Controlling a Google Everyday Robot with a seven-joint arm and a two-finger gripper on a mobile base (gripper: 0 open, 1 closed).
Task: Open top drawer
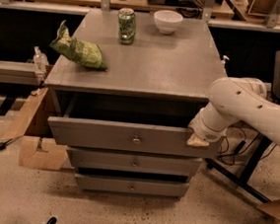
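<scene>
Top drawer (103, 134) is seen standing partly out. Gripper (198, 139) is placed against right end of its front, at the upper edge. Grip state can't be told.

No word, brand or number can be read anywhere. The green can (126, 26) on the desk (149, 68) has a patterned wrap, but none of its lettering can be made out, and the same goes for the green bag (79, 51) lying beside it. The claw (198, 141), at the right end of the top drawer (108, 134), shows a plain white casing.
</scene>
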